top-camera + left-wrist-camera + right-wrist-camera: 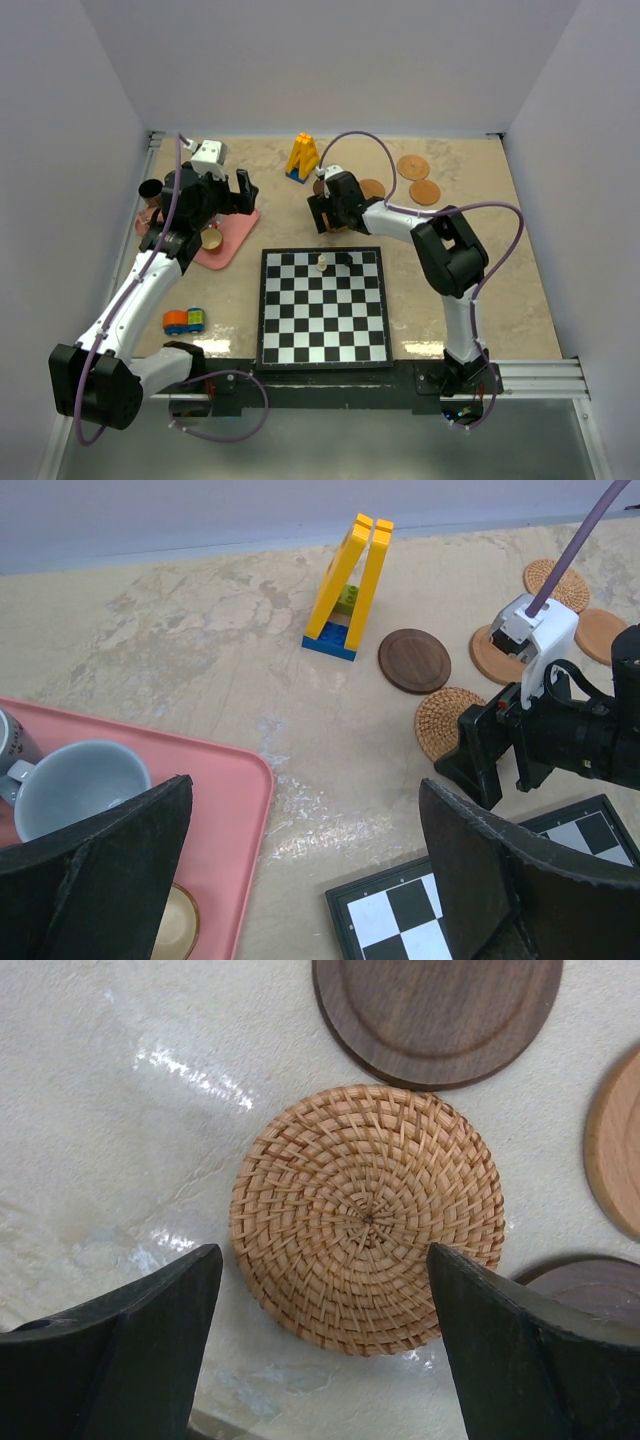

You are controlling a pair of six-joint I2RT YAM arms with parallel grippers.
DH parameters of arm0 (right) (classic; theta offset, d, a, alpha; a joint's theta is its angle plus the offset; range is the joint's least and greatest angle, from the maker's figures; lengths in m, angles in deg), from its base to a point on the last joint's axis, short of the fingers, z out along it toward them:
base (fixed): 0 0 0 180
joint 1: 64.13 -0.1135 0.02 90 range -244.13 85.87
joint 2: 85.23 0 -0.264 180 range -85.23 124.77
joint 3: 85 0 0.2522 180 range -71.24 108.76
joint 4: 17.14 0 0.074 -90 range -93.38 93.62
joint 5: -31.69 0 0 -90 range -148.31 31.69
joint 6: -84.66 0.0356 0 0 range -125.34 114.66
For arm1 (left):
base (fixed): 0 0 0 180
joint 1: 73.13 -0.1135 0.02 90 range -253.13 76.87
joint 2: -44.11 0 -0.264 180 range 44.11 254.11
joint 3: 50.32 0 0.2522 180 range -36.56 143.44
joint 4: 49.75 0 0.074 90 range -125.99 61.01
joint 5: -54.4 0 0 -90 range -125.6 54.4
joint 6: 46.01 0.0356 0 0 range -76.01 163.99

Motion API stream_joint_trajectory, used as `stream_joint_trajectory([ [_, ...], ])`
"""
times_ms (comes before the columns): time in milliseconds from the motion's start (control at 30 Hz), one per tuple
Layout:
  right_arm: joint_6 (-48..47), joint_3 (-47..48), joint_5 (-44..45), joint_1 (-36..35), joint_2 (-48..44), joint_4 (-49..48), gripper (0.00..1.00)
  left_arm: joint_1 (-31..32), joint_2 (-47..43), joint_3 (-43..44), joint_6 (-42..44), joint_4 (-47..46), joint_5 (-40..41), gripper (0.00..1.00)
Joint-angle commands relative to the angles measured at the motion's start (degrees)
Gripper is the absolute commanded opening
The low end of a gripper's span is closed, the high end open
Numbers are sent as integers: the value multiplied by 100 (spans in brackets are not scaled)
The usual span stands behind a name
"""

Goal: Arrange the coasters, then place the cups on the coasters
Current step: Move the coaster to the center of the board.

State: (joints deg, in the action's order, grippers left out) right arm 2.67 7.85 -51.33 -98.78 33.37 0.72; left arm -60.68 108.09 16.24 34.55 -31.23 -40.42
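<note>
Two grippers: both are released and neither holds anything.
Right gripper (pixel 325 1250): your jaws are spread wide and hang over the woven coaster (pixel 365 1220), one finger to each side of it. You can see no contact with it.
Woven coaster: it lies flat on the desk (pixel 120 1110), just behind the far edge of the chessboard (pixel 322 330).
Nearest neighbours: the dark coaster (pixel 437 1010) sits just beside the woven one, touching it. The tan coaster (pixel 620 1150) is cut by the frame edge, and a second dark coaster (pixel 590 1280) is partly hidden behind your finger.
Further coasters: your left wrist view shows a second woven coaster (pixel 557 583) with a far tan coaster (pixel 600 635) just beside it, both beyond the right arm.
Left gripper (pixel 305 785): its jaws are fully apart with nothing between them. It is raised over the edge of the pink tray (pixel 230 780) and the bare desk next to it.
Cups: the pale blue cup (pixel 75 785) stands upright on the tray, with the grey cup (pixel 10 745) right against it at the frame edge. A coppery cup (pixel 212 238) is on the tray too, and a black cup (pixel 150 187) stands at its far left — none of them is on a coaster.
Other things: a yellow block tower (pixel 350 580) stands near the dark coaster. A toy car (pixel 183 320) lies left of the chessboard.
</note>
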Motion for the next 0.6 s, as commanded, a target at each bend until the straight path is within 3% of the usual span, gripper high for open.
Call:
stream_joint_trajectory([
  [0, 289, 63, 356, 90, 268, 223, 87, 30, -44, 3, -33, -238, 34, 100],
  [567, 509, -921, 391, 1083, -619, 197, 85, 30, -114, -6, -94, -264, -37, 100],
])
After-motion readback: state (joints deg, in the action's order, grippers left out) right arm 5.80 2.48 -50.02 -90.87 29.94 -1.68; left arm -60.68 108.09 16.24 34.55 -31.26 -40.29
